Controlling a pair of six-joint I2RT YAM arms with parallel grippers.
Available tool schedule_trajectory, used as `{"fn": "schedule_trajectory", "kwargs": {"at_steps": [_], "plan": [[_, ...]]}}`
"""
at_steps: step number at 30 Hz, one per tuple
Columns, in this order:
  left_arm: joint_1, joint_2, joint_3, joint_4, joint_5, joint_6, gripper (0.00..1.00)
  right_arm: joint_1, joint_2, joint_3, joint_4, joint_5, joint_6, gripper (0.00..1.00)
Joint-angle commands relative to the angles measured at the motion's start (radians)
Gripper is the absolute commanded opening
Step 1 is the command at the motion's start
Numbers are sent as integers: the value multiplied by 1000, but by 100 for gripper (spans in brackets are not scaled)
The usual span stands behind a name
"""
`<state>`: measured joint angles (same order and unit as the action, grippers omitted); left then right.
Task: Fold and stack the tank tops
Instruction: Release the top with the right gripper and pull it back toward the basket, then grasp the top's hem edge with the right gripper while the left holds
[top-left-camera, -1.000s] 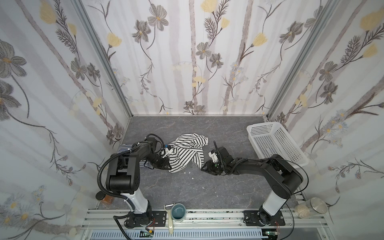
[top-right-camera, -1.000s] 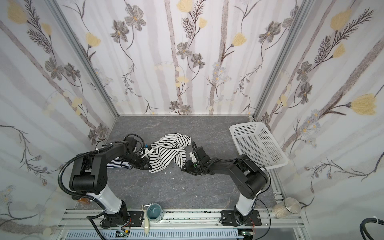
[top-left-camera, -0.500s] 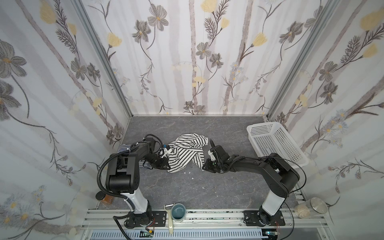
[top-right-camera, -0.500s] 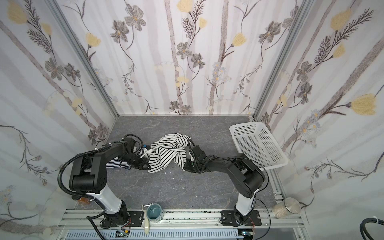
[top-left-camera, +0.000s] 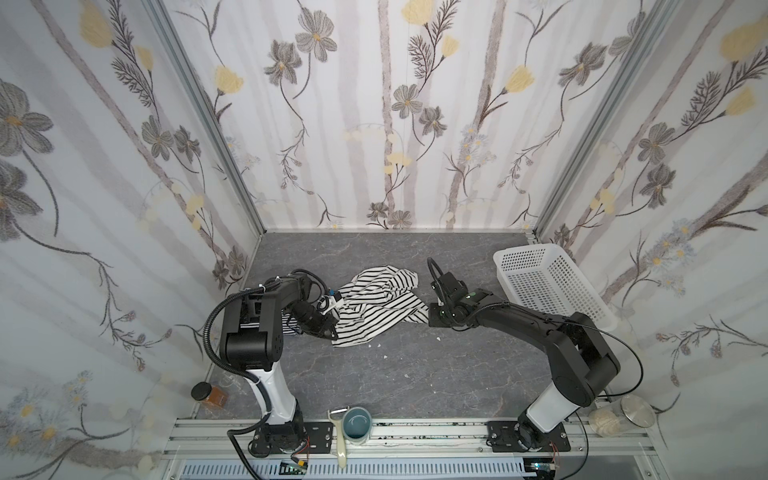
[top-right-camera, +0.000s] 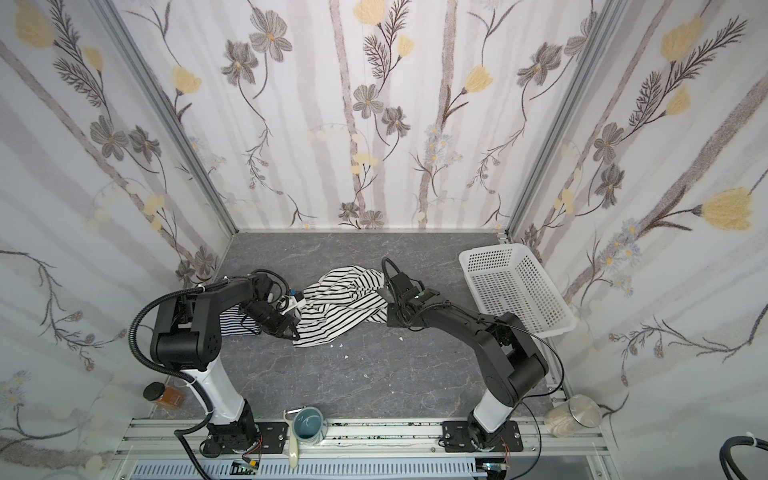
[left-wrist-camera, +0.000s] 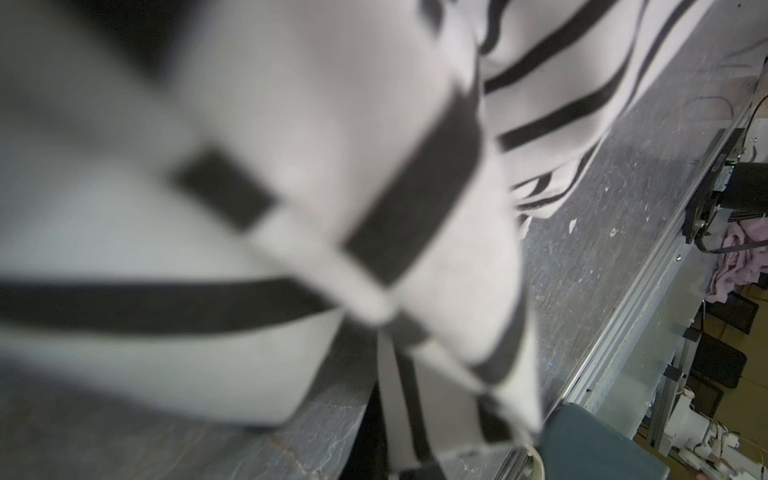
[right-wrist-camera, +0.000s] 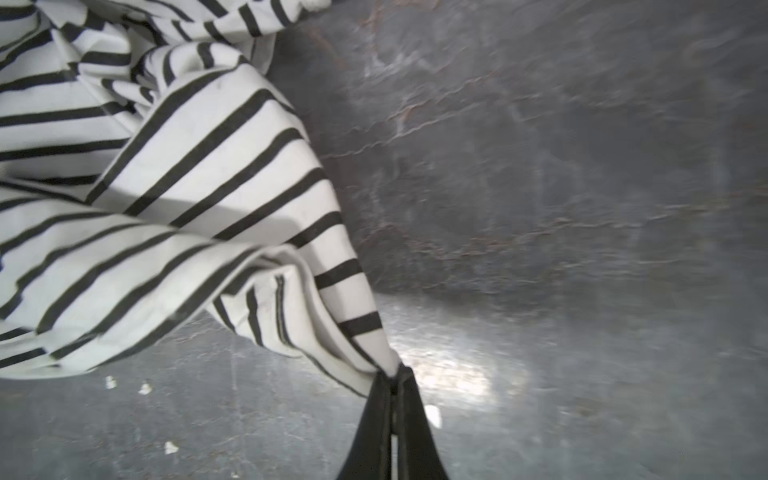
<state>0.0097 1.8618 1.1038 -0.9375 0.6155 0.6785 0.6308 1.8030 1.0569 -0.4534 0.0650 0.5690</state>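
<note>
You're seeing the white tank top (right-wrist-camera: 199, 195) showing wide black stripes, at your black right gripper (right-wrist-camera: 392, 376).

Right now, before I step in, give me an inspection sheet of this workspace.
Surface: grey marbled tabletop, white specks near the middle.
Job's things: black-striped tank top crumpled mid-table; navy fine-striped tank top partly hidden under the left arm.
Clutter: white basket at right; teal mug and peeler on the front rail; amber jar, glass jar at the front corners.
Grippers: left gripper shut on that top's left edge; right gripper shut on its right corner.
Cables: black hose along the left arm; cable loop behind the right gripper.
Surroundings: floral wallpaper on three sides.
</note>
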Motion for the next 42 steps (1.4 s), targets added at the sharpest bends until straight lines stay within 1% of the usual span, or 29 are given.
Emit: {"fn": "schedule_trajectory", "kwargs": {"at_steps": [1, 6, 8, 10, 12, 14, 15, 17, 19, 22, 25, 31, 35, 39, 42], "plan": [[2, 39, 48, -141, 0, 140, 8, -17, -31, 30, -171, 180, -124, 2], [4, 100, 112, -223, -10, 219, 8, -14, -49, 43, -236, 243, -175, 3], [5, 114, 125, -223, -33, 220, 8, -6, -53, 40, -237, 241, -172, 3], [8, 122, 133, -222, -41, 217, 14, 17, -60, 32, -214, 196, -171, 5], [10, 119, 125, -222, -30, 215, 17, 38, -62, 24, -195, 146, -161, 8], [12, 109, 108, -218, -14, 211, 30, 52, -65, 11, -175, 111, -151, 15], [14, 103, 97, -213, -2, 206, 35, 53, -69, -1, -165, 90, -146, 21], [16, 90, 66, -203, 20, 201, 39, 53, -83, -23, -151, 62, -136, 27], [17, 74, 30, -187, 33, 197, 43, 52, -107, -44, -144, 50, -125, 29], [17, 62, -17, -148, 22, 188, 44, 33, -153, -76, -131, 31, -104, 31], [21, 65, -35, -114, 17, 172, 44, -12, -200, -126, -84, -11, -68, 32], [23, 73, -24, -93, 64, 145, 43, -155, -324, -288, 99, -192, 21, 32], [25, 78, -19, -66, 78, 114, 39, -211, -369, -383, 188, -276, 64, 32], [33, 73, -17, -40, 96, 83, 35, -218, -382, -419, 235, -318, 86, 31], [34, 69, -25, -38, 87, 87, 27, -222, -391, -432, 239, -319, 89, 31]]}}
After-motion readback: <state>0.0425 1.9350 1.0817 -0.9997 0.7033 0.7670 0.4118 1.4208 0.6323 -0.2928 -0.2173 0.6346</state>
